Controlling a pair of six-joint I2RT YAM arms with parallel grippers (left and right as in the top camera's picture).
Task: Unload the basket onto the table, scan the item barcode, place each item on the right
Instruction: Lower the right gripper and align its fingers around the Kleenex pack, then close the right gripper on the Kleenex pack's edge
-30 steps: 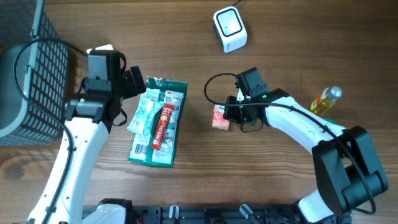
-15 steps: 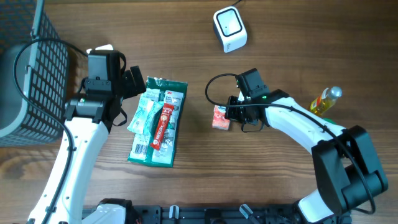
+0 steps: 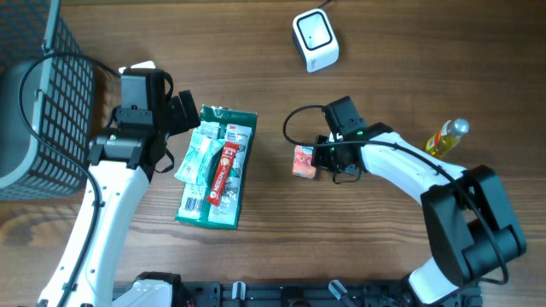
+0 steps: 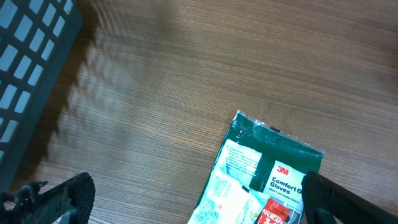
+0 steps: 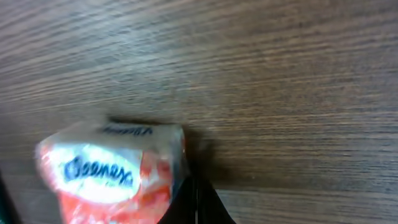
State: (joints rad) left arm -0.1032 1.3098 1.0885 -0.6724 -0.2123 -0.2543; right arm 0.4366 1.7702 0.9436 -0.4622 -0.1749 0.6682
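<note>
At mid-table, my right claw [image 5: 195,200] is pinched tight, tips just beside the small orange-and-white Kleenex tissue pack [image 5: 115,177] lying on the brown wooden table [image 5: 280,74], while my left claw [image 4: 196,198] gapes wide and empty by the green plastic glove packet [image 4: 277,163].

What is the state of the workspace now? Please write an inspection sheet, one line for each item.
Surface: wooden table, bare grain.
Job's things: white scanner at the far edge; orange tissue pack lying mid-table.
Clutter: green gloves packet; yellow bottle.
Grippers: left gripper open, beside the gloves packet; right gripper shut at the tissue pack's edge, grip unclear.
Cables: black cable loop by the right arm.
Surroundings: dark basket at left.
</note>
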